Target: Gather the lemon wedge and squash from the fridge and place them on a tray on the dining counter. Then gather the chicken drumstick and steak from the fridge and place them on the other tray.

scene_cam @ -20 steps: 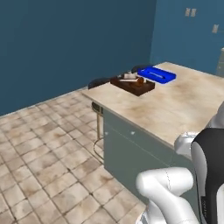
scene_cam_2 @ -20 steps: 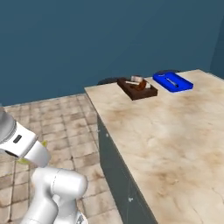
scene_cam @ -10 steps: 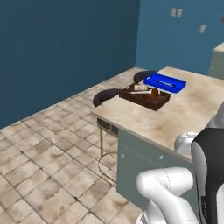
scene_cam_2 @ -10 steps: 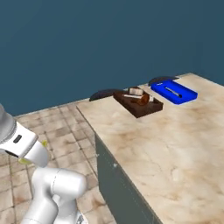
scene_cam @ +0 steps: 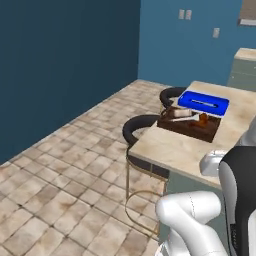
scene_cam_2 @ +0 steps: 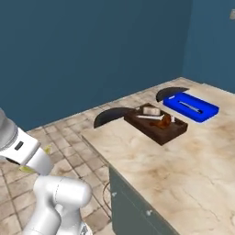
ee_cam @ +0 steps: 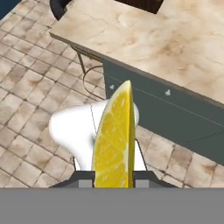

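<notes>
My gripper [ee_cam: 113, 178] is shut on the lemon wedge [ee_cam: 114, 140], which stands upright between the fingers with its yellow cut face towards the camera. In the right base view a yellow tip of the lemon wedge [scene_cam_2: 46, 149] sticks out beside my forearm, low over the floor. On the dining counter [scene_cam_2: 183, 174] sit a brown tray [scene_cam_2: 158, 124] and a blue tray [scene_cam_2: 190, 106]. The brown tray [scene_cam: 190, 125] holds two small pieces, one pale and one reddish-brown; I cannot tell whether they are the drumstick and steak. The fridge and squash are out of view.
Two dark round stools [scene_cam: 142, 127] [scene_cam: 172, 93] stand along the counter's far left side, by the trays. The counter's grey-green cabinet front [ee_cam: 175, 109] faces me, with its marble top [ee_cam: 166, 39] above. Tiled floor [scene_cam: 65, 165] spreads to the left, up to blue walls.
The whole picture has shifted as the base drove: the counter end and both trays now appear nearer and lower. The lemon wedge stays in my gripper.
</notes>
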You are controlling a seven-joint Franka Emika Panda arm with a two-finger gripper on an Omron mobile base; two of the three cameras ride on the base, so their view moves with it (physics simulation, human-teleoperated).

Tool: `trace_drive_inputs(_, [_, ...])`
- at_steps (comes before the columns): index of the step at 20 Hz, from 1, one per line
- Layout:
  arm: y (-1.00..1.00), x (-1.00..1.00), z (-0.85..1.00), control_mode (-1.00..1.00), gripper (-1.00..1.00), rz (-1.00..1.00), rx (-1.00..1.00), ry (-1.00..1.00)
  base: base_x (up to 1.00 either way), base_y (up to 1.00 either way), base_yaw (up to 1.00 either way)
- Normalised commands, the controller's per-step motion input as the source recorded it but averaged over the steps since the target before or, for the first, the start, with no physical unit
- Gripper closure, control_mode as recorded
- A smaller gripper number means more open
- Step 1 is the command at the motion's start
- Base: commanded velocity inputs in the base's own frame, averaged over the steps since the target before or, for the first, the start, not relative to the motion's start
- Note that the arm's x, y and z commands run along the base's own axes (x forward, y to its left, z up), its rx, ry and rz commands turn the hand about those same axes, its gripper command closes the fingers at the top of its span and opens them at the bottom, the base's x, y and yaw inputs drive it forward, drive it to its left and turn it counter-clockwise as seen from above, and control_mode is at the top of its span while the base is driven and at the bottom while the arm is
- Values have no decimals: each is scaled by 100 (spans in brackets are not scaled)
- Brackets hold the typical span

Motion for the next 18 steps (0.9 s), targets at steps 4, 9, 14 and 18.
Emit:
trace_drive_inputs(4, [0,0,0,100,100,0,0,0,100,91,-32])
trace_drive_inputs(9, [0,0,0,100,100,0,0,0,100,92,-32])
trace_drive_inputs(14, [0,0,0,100,100,0,0,0,100,90,-32])
trace_drive_inputs(18, [0,0,0,100,100,0,0,0,100,86,-33])
